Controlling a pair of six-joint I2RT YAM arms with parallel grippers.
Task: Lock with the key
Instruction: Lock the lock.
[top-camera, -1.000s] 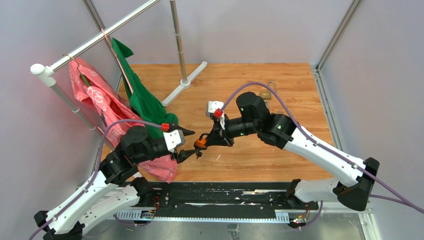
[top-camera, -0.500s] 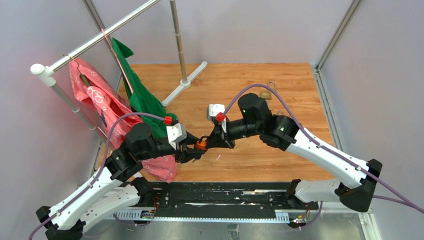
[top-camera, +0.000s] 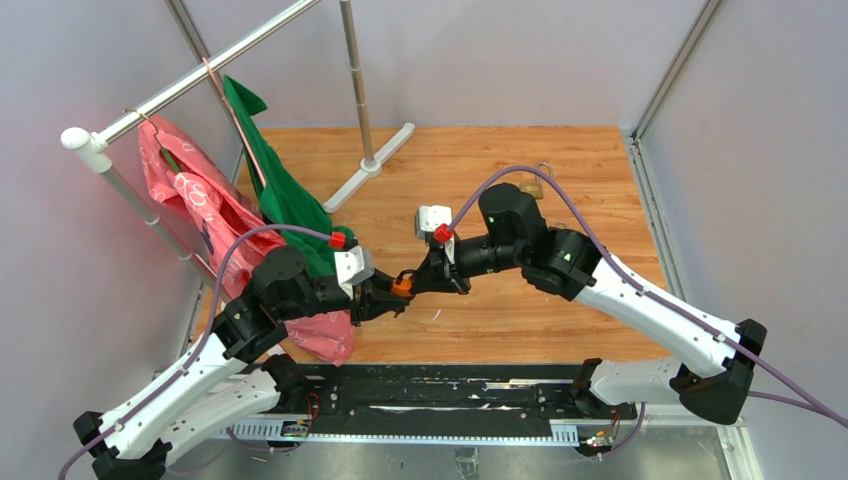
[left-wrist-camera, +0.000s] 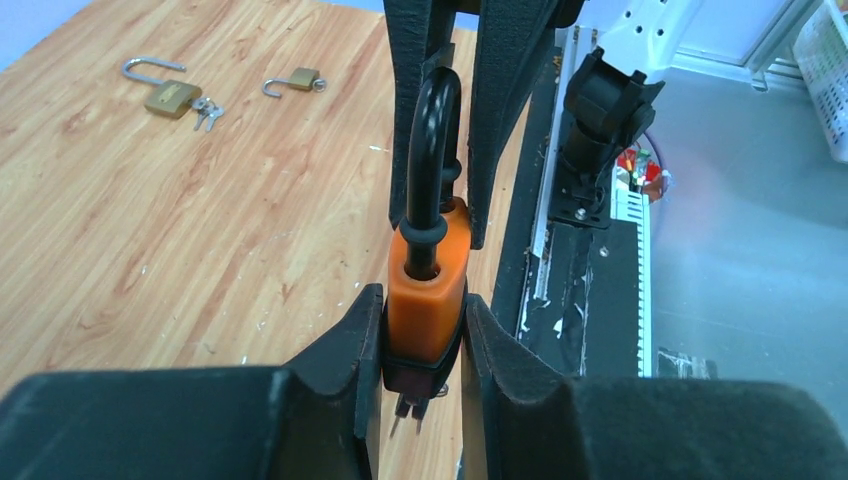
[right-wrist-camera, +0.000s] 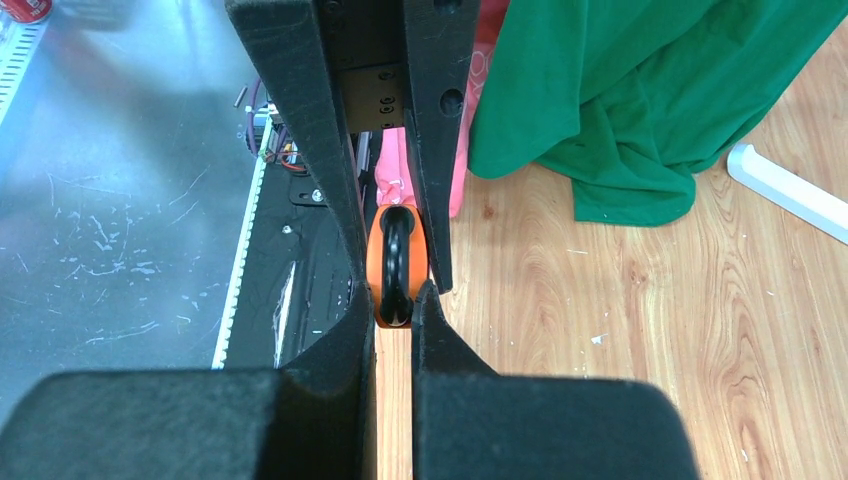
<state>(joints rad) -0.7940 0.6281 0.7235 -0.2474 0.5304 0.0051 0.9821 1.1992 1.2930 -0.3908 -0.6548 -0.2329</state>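
Over wooden table (top-camera: 520, 160), left pincer (left-wrist-camera: 422, 310) clamps orange padlock (left-wrist-camera: 428, 285), right pincer (right-wrist-camera: 394, 292) apparently its shackle (left-wrist-camera: 421, 170).

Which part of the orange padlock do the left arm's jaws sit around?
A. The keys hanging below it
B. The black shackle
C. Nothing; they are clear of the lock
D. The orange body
D: in the left wrist view the left gripper has its jaws pressed against both sides of the body of the orange padlock, while the right gripper pinches the black shackle above.
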